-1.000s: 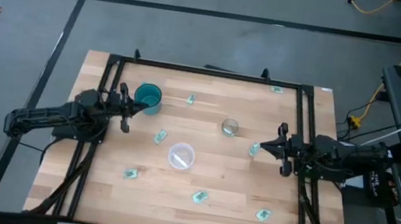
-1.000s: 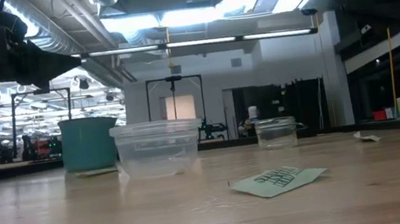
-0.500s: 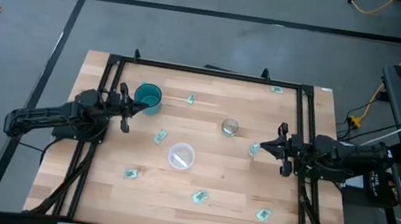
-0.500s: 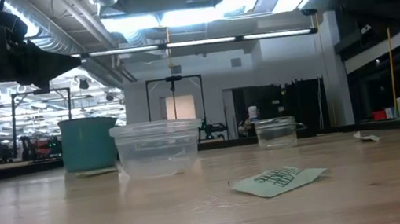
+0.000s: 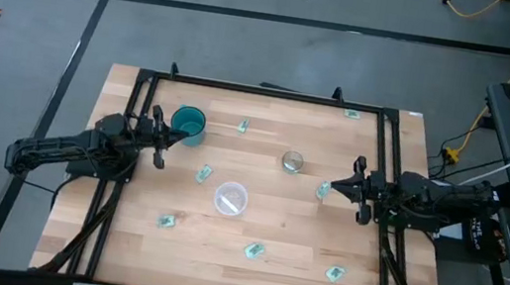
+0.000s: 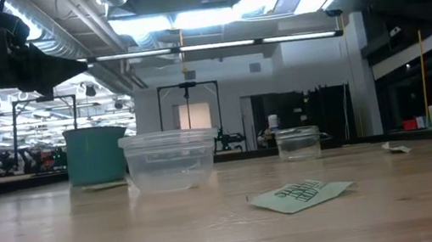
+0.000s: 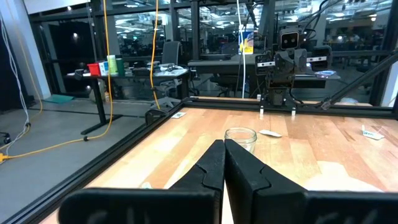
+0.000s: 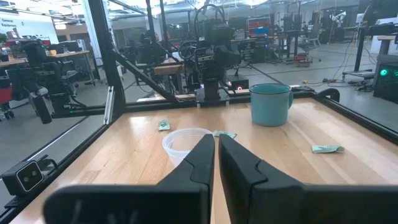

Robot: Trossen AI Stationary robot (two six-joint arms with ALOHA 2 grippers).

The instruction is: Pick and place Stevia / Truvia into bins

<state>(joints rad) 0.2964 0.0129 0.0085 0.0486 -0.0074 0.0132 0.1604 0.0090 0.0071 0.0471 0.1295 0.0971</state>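
Several pale green and white sweetener packets lie flat on the wooden table, among them one (image 5: 204,173) near the centre, one (image 5: 254,250) toward the near edge and one (image 5: 323,189) just in front of my right gripper. The teal cup (image 5: 188,123), the small clear glass (image 5: 292,161) and the wider whitish cup (image 5: 230,199) stand upright. My left gripper (image 5: 161,139) hovers shut beside the teal cup at the table's left. My right gripper (image 5: 353,187) hovers shut at the table's right. In the wrist views both pairs of fingers, left (image 7: 224,158) and right (image 8: 216,149), are closed together and hold nothing.
A black metal frame (image 5: 262,91) runs around the table's edges. More packets lie near the far edge (image 5: 242,126), the far right corner (image 5: 352,113), the near left (image 5: 165,220) and the near right (image 5: 335,272). In the low view one packet (image 6: 300,194) lies in front of the cups.
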